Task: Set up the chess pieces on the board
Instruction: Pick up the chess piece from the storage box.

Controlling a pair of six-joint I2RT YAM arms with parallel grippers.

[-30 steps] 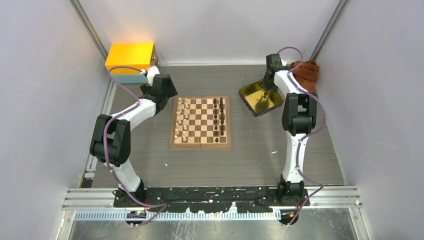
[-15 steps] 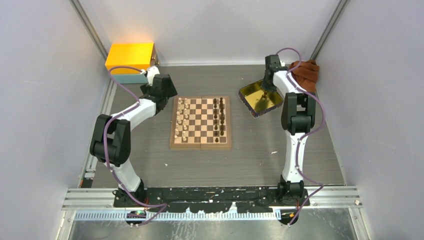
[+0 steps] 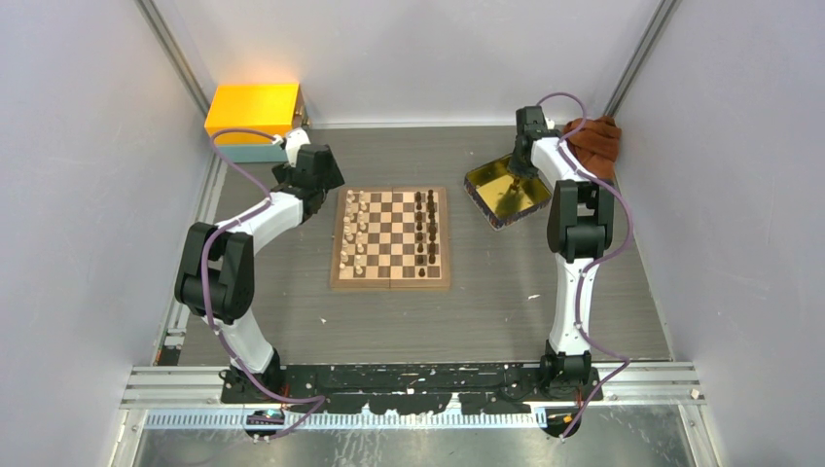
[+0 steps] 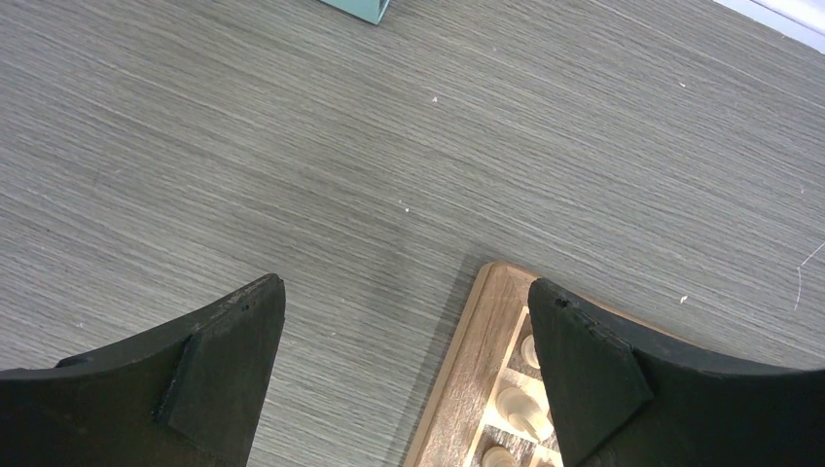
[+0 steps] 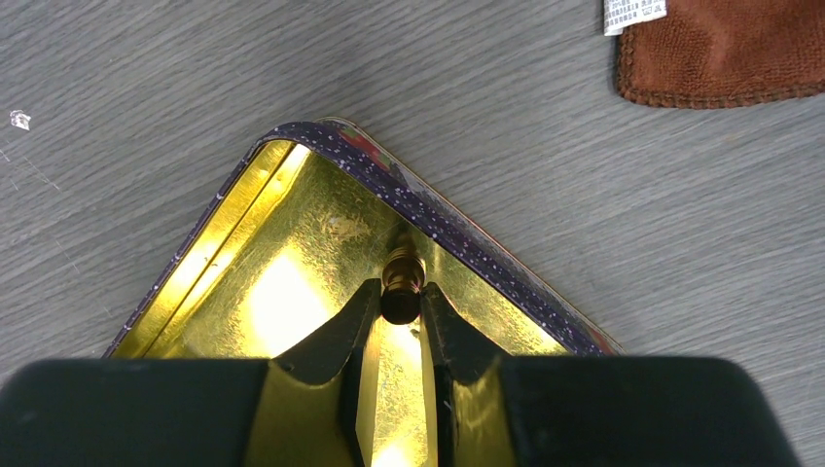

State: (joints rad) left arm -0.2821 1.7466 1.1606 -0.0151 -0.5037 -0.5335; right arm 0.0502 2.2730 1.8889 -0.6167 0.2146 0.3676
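- The right end effector [image 5: 400, 304] is clenched on a dark chess piece [image 5: 401, 282], a fingertip pressing each side of it.
- That piece sits inside the yellow tray [image 5: 457, 235], close to the tray corner just ahead of the fingers.
- A brown cloth [image 5: 720, 49] lies on the desk [image 5: 146, 78], well ahead and off to one side.
- The left end effector [image 4: 404, 292] is released, its fingers wide apart above the desk.
- A corner of the board [image 4: 475, 362] lies between its fingertips, with pale chess pieces [image 4: 516, 404] on the nearest squares.

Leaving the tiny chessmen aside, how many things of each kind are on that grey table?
Square checkered wooden chessboard: 1
Shiny gold metal tray with dark rim: 1
Brown cloth: 1
Yellow box on a teal base: 1
Total: 4
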